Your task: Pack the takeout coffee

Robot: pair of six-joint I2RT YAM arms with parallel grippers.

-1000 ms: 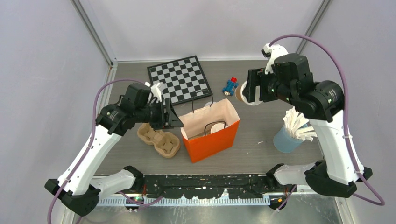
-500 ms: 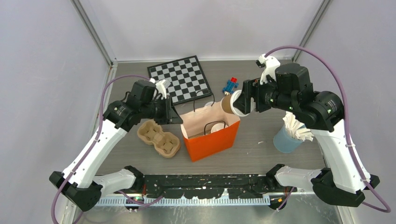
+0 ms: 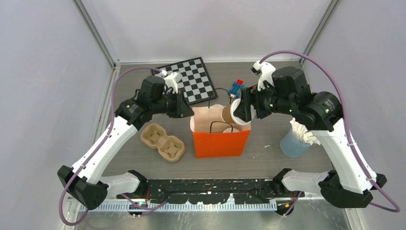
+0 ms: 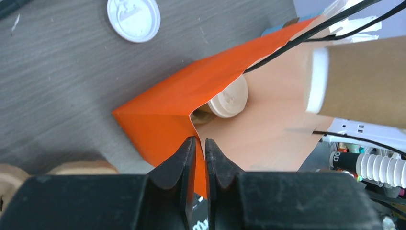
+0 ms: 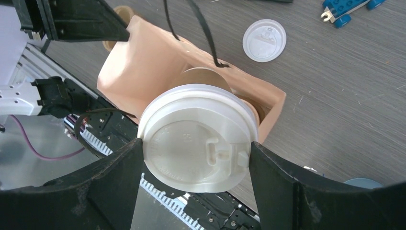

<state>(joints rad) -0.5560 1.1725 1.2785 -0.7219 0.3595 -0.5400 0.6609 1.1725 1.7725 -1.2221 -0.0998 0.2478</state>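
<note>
Where paper bag (image 3: 220,143) gapes, round-lidded kraft cup (image 3: 229,113) hangs.

Both arms reach inward, wrists raised, grippers facing.
The left gripper (image 4: 200,146) pinches the orange bag (image 4: 167,115) by its rim; the right gripper (image 5: 196,148) clamps a coffee cup (image 3: 228,113) sideways between wide-set fingers.

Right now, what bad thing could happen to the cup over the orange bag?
The right gripper holds the coffee cup tipped on its side, so any coffee might leak at the lid. A second cup already sits in the orange bag; the new one could bump it. The left gripper pinches only the bag's rim, which might slip.
</note>
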